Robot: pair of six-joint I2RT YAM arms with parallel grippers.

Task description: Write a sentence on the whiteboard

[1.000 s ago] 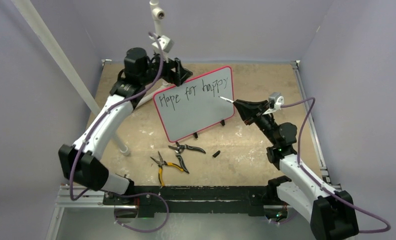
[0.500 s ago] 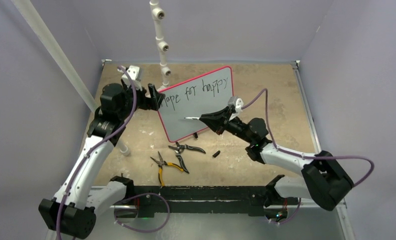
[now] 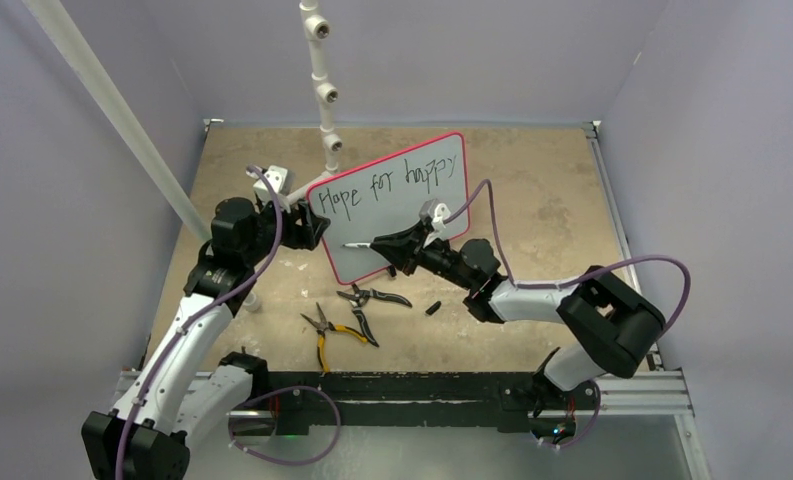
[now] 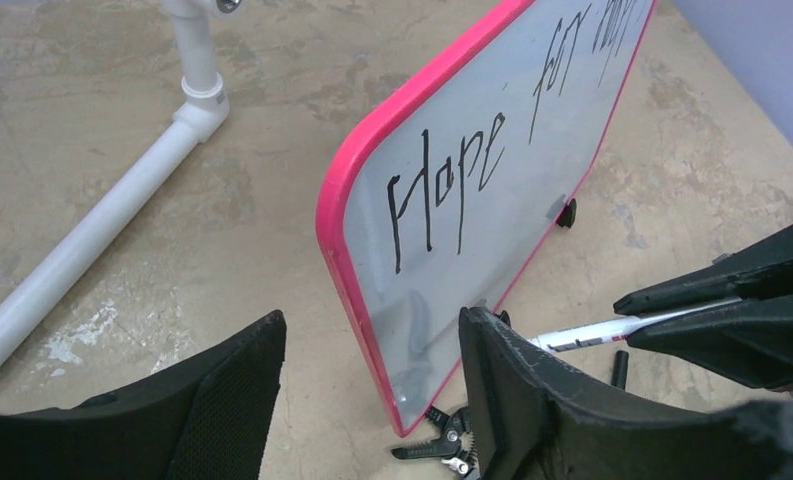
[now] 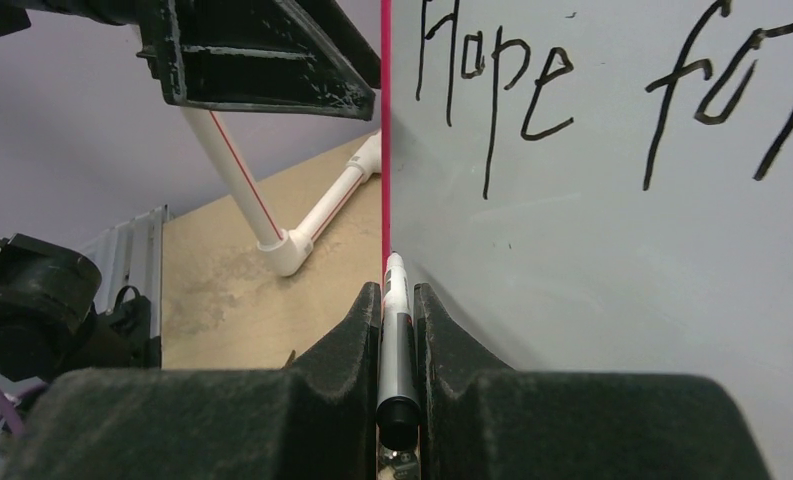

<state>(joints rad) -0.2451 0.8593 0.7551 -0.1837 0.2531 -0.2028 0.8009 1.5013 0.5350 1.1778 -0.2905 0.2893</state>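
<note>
The whiteboard (image 3: 397,215) stands on its black feet mid-table, red-framed. The sentence (image 3: 387,185) reads "Hope for happy" in one black line along the top; the surface below it is blank. My right gripper (image 3: 377,244) is shut on a white marker (image 3: 357,244), whose tip is at the board's lower left, close to the red edge. In the right wrist view the marker (image 5: 394,330) sits between the fingers (image 5: 352,330) against the board (image 5: 592,250). My left gripper (image 4: 372,350) is open and straddles the board's lower-left edge (image 4: 337,250) without clamping it.
Black pliers (image 3: 372,296) and yellow-handled pliers (image 3: 327,330) lie in front of the board. The black marker cap (image 3: 433,307) lies to their right. A white PVC pipe (image 3: 322,70) stands behind the board, and another pipe (image 4: 92,230) lies on the table to the left.
My right gripper carried the marker from the right end of the written line to the board's lower left. My left arm came down from behind the top corner to the left edge.
</note>
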